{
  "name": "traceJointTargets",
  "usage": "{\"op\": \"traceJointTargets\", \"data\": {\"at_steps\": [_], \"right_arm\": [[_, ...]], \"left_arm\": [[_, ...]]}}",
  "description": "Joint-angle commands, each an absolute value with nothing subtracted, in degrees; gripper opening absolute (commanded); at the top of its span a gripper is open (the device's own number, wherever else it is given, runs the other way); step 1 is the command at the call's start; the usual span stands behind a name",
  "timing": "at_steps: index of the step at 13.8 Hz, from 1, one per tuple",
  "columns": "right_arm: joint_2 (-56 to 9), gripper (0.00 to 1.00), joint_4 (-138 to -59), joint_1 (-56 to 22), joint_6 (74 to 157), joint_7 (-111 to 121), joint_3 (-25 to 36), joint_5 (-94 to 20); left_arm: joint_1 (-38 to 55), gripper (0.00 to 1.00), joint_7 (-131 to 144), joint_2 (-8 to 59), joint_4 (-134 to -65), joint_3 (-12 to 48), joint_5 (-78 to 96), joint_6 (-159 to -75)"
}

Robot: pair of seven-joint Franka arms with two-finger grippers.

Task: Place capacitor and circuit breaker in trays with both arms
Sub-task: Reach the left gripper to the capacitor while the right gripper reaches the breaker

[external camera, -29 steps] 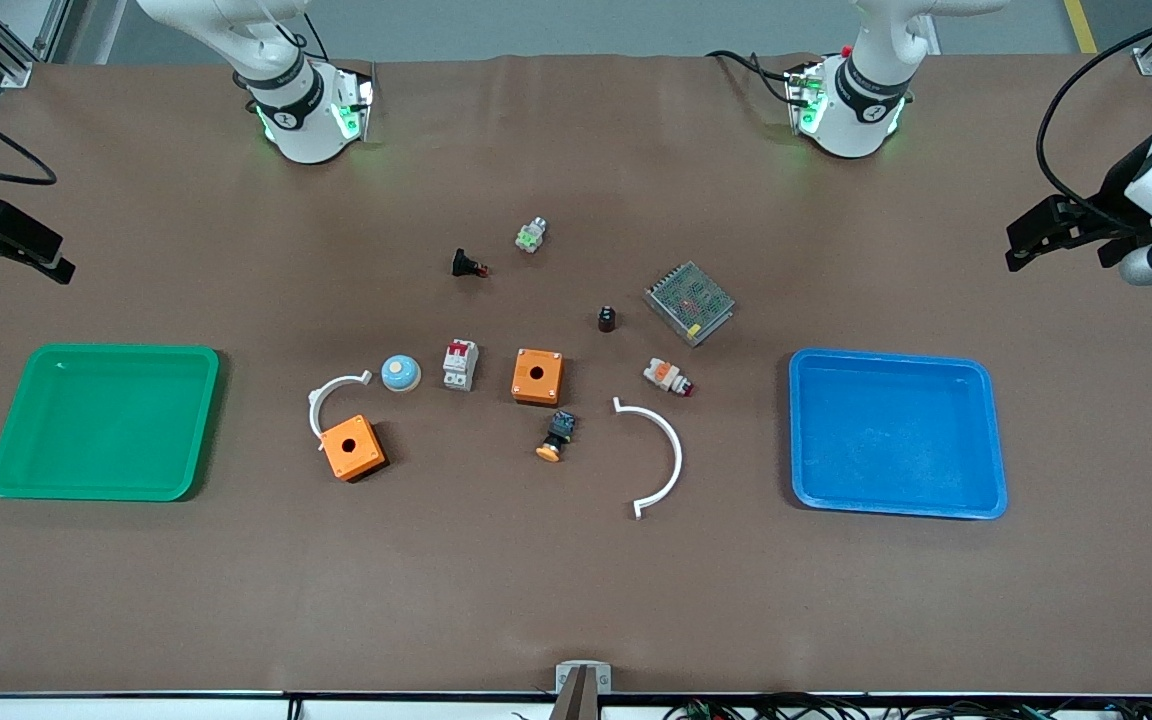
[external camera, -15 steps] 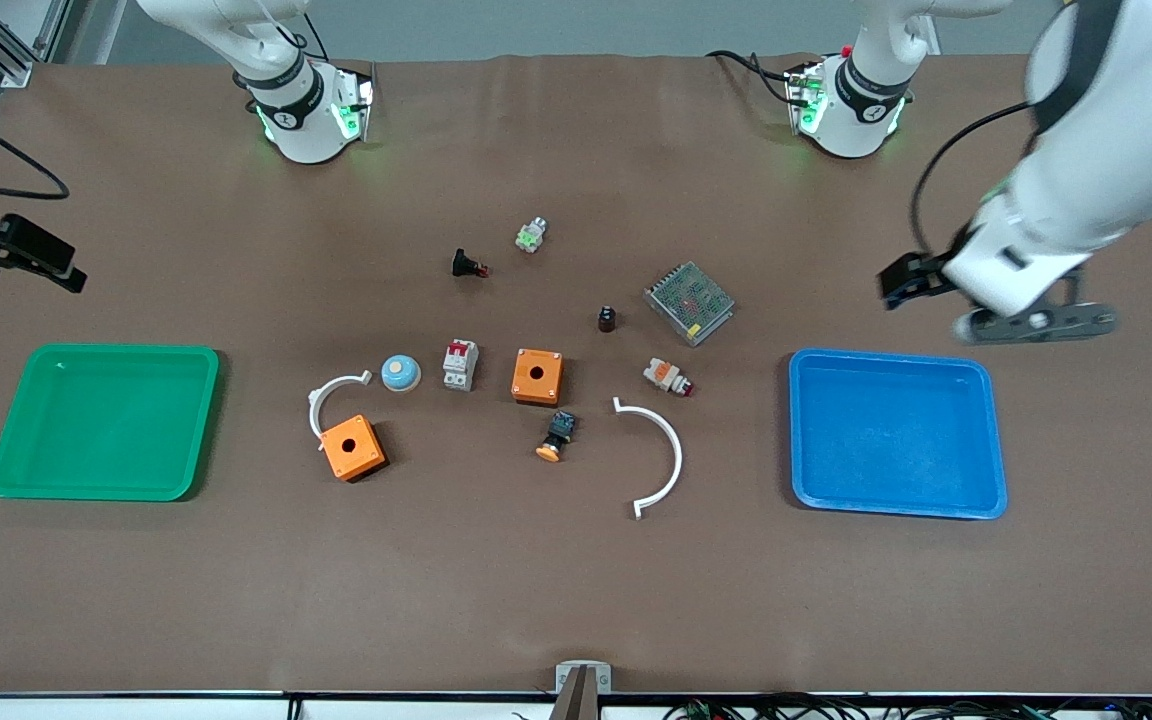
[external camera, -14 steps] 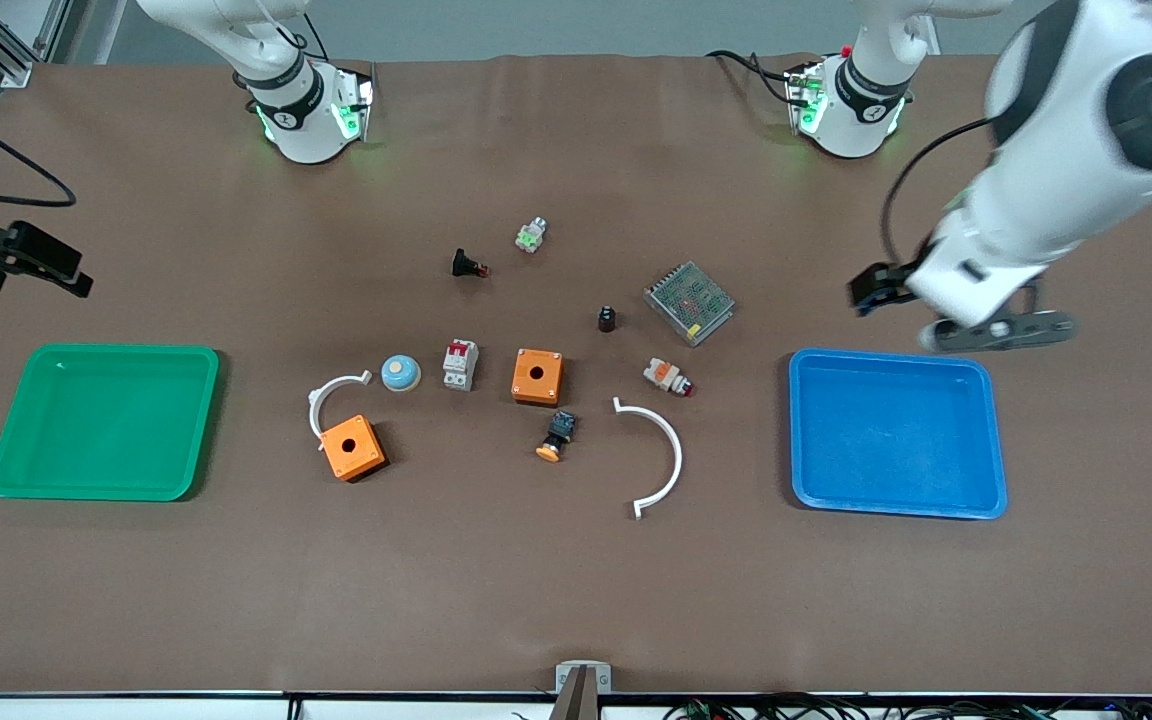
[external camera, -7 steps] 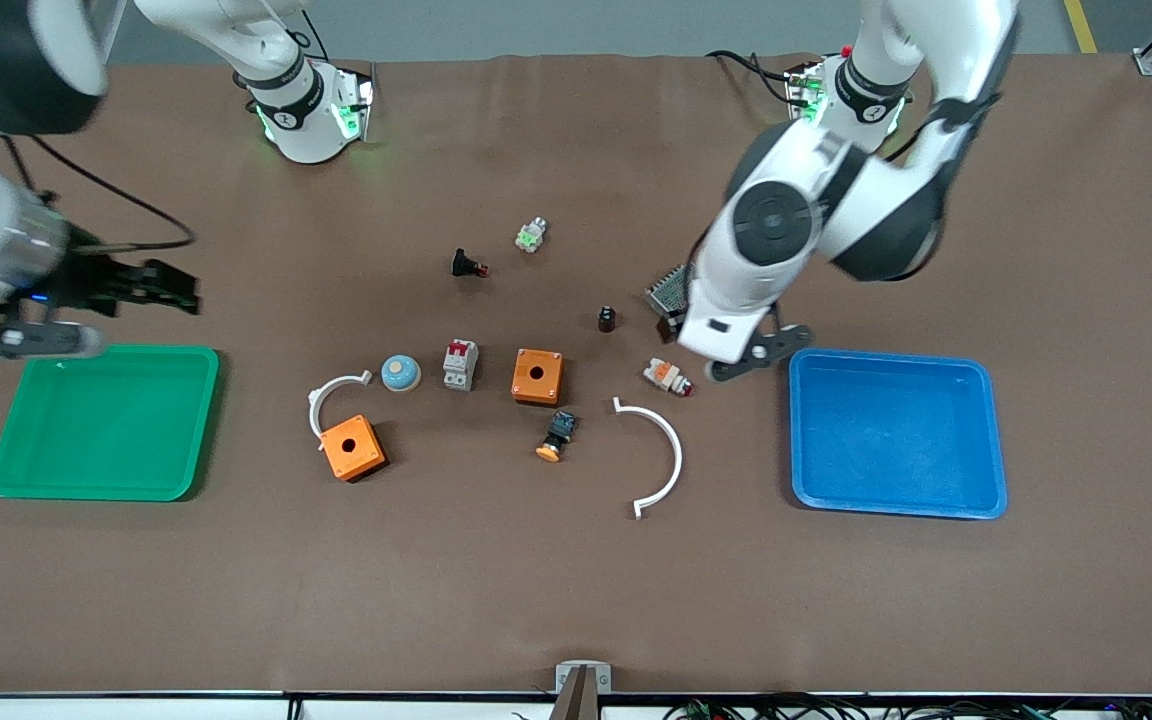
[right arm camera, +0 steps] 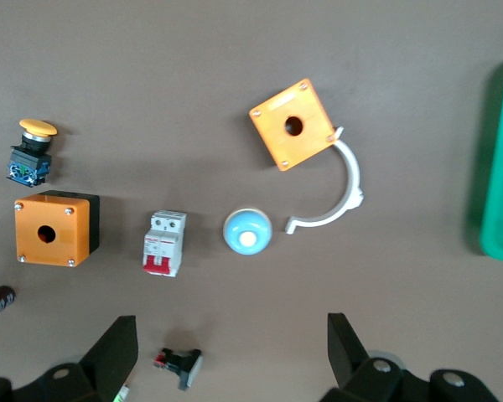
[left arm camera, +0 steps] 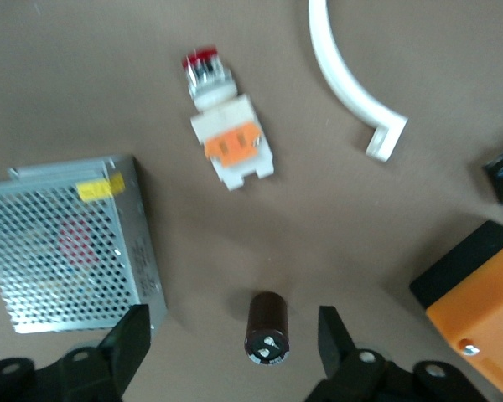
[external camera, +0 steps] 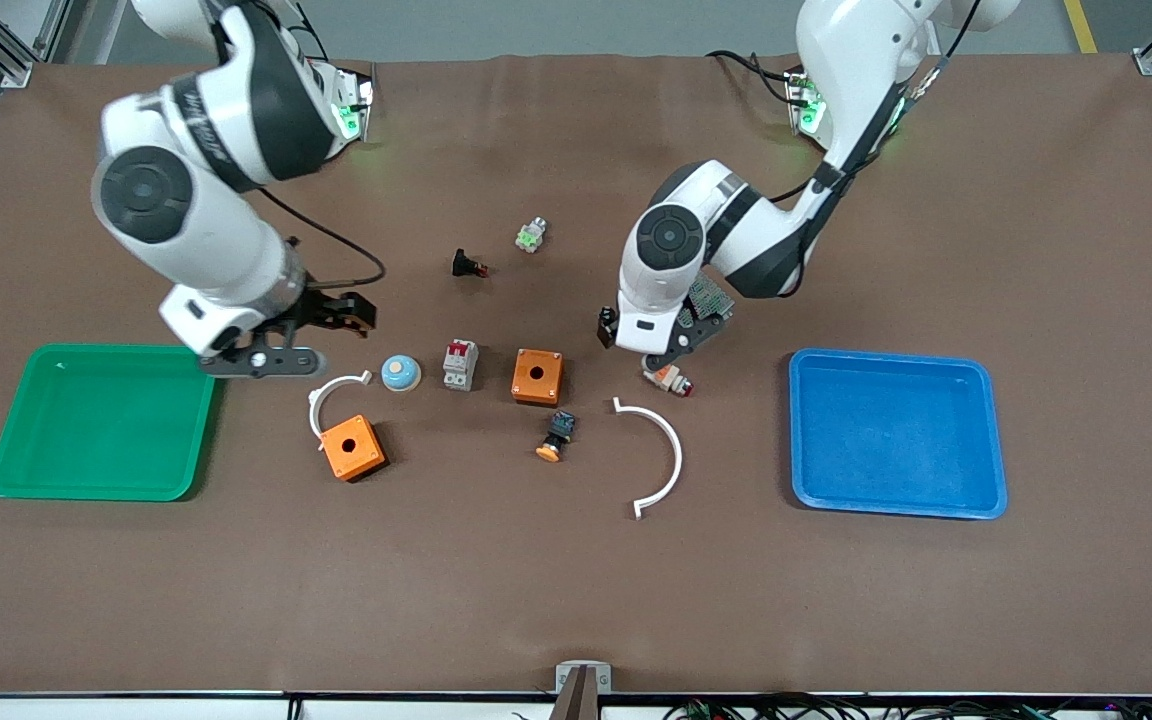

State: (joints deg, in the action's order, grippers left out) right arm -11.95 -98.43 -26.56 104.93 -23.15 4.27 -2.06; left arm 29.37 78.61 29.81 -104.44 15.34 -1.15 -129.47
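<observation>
The capacitor (external camera: 605, 322) is a tiny black cylinder on the brown table beside the metal-mesh box. In the left wrist view it (left arm camera: 267, 327) lies between the two spread fingers. My left gripper (left arm camera: 233, 337) is open and empty, up in the air over the capacitor; it also shows in the front view (external camera: 648, 345). The circuit breaker (external camera: 460, 363), white-grey with red levers, stands between a blue dome and an orange box, and shows in the right wrist view (right arm camera: 165, 243). My right gripper (external camera: 356, 312) is open and empty in the air over bare table by the blue dome.
A green tray (external camera: 106, 350) lies at the right arm's end and a blue tray (external camera: 891, 355) at the left arm's end. Two orange boxes (external camera: 537, 375), a blue dome (external camera: 401, 372), a white part with an orange-red end (external camera: 668, 378), two curved white strips (external camera: 661, 455) and a black red-tipped part (external camera: 468, 265) lie around.
Both arms swung in from the table's ends to the middle. The left gripper came over the capacitor. The right gripper came over the table near the blue dome. No object moved.
</observation>
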Motion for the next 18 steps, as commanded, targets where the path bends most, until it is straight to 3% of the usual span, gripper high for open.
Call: {"op": "traceJointTargets", "data": {"at_steps": [1, 4, 10, 13, 15, 18], "right_arm": [[-14.0, 1.00, -99.7, -28.3, 107.7, -25.9, 4.7, -2.5], [-15.6, 1.00, -102.8, -28.8, 113.6, -25.9, 4.7, -6.8], [-16.5, 1.00, -111.2, -31.5, 126.5, -26.0, 4.7, -8.2], [-19.1, 1.00, -112.4, -33.2, 130.2, -26.0, 4.7, -8.9], [-20.8, 1.00, -113.3, -33.8, 133.4, -26.1, 4.7, -9.7], [-23.7, 1.00, -114.1, -34.5, 136.1, -26.0, 4.7, -10.8]], "left_arm": [[31.4, 0.83, 83.4, 31.5, -106.1, 15.1, -2.0, -134.2], [33.1, 0.81, 87.1, 34.2, -106.0, 15.1, -2.0, -139.2], [33.7, 0.74, 87.5, 35.9, -105.7, 15.1, -2.0, -139.2], [33.8, 0.66, 87.5, 35.9, -105.7, 15.1, -2.0, -139.2], [34.0, 0.53, 87.6, 35.9, -105.5, 15.1, -2.0, -139.2], [33.9, 0.08, 87.6, 35.8, -105.3, 14.9, -2.0, -139.2]]}}
